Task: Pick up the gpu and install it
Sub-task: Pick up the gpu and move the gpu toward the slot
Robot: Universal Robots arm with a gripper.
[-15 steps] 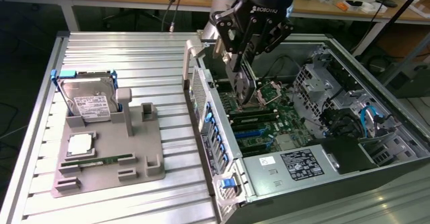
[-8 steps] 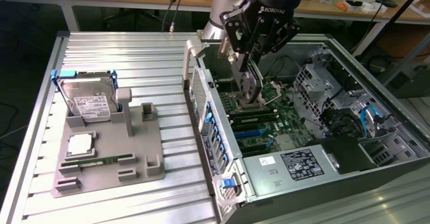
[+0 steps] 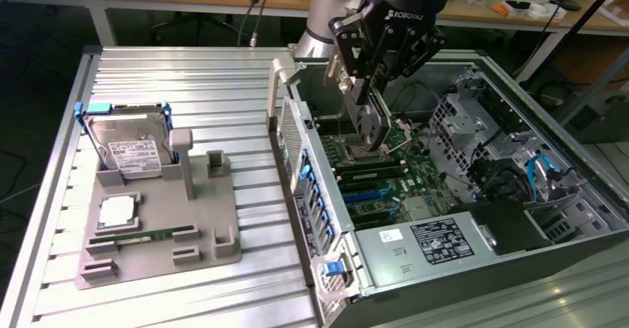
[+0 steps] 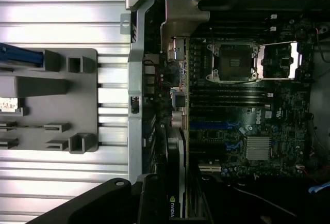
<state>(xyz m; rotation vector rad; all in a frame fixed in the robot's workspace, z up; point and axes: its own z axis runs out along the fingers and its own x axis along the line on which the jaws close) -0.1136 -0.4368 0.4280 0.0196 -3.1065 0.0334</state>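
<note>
The gpu (image 3: 370, 121) is a thin dark card hanging edge-down high over the motherboard, about level with the computer case's open top. My gripper (image 3: 362, 77) is shut on the card's upper part. In the wrist view the gpu (image 4: 181, 126) is seen edge-on, its pale metal bracket (image 4: 178, 17) next to the case's rear wall. It runs alongside the blue expansion slots (image 4: 216, 126) and the empty processor socket (image 4: 232, 61). The card touches no slot.
A grey fixture (image 3: 197, 232) on the ribbed metal table, at the exterior view's left, holds a silver hard drive (image 3: 128, 151), a green memory stick (image 3: 143, 236) and a small square chip (image 3: 116, 210). The power supply (image 3: 432, 239) and cables (image 3: 540, 173) crowd the case.
</note>
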